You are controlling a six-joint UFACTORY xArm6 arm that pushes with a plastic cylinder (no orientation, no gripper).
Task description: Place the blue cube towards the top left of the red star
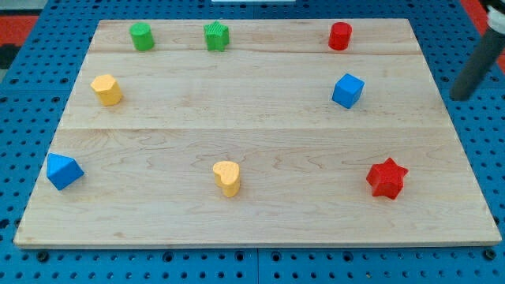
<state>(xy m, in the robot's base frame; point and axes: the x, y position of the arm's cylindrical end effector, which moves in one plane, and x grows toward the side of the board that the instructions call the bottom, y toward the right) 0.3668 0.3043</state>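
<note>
The blue cube (348, 90) sits on the wooden board (252, 130) at the view's right, in the upper half. The red star (387, 177) lies lower, toward the view's bottom right, below and slightly right of the cube. My rod enters from the view's right edge, and my tip (458, 96) hangs over the blue pegboard just off the board's right edge, well to the right of the blue cube and touching no block.
A red cylinder (340, 35) stands at the top right. A green cylinder (142, 36) and a green block (216, 36) stand at the top left. A yellow block (106, 89) is at the left, a blue wedge-like block (63, 171) at the bottom left, and a yellow heart (227, 177) at the bottom centre.
</note>
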